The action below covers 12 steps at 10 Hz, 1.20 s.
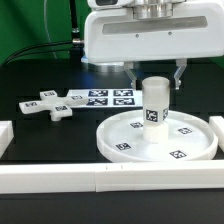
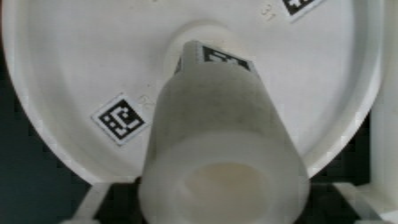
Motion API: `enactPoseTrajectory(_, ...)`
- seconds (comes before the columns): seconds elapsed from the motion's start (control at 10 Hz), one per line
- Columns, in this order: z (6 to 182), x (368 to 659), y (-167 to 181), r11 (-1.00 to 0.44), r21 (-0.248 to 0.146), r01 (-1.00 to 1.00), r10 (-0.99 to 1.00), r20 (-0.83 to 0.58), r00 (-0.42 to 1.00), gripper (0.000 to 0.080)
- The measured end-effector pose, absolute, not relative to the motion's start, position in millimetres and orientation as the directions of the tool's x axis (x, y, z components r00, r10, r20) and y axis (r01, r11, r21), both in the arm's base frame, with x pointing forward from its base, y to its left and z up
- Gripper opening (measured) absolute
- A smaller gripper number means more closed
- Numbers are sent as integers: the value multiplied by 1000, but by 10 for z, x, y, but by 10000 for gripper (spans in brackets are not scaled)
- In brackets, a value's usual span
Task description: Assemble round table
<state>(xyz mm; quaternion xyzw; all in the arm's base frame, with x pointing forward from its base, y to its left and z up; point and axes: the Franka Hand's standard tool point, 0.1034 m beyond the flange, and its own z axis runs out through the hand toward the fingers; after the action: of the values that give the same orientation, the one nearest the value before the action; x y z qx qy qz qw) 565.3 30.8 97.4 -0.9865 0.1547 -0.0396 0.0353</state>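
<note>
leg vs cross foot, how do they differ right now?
The leg stands upright on the round disc; the cross foot lies flat on the black table. The leg sits between the gripper's fingers; the cross foot lies clear of it. Both are white with square tags.

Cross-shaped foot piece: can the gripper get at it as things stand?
Probably yes: the foot piece lies uncovered on the table, apart from the disc; the gripper must first clear the upright leg it straddles.

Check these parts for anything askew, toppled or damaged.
Nothing stands out. The leg stands upright at the middle of the round disc, and the cross-shaped foot lies flat, apart from it, at the exterior view's left.
</note>
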Motion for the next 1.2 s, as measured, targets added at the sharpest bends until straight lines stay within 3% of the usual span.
enactPoseTrajectory(0.7,965,5641,331,-731,-113,-673,-678,17,735,400)
enactPoseTrajectory(1.2,958,5606,361,-423,-119,-898,-901,-49,431,400)
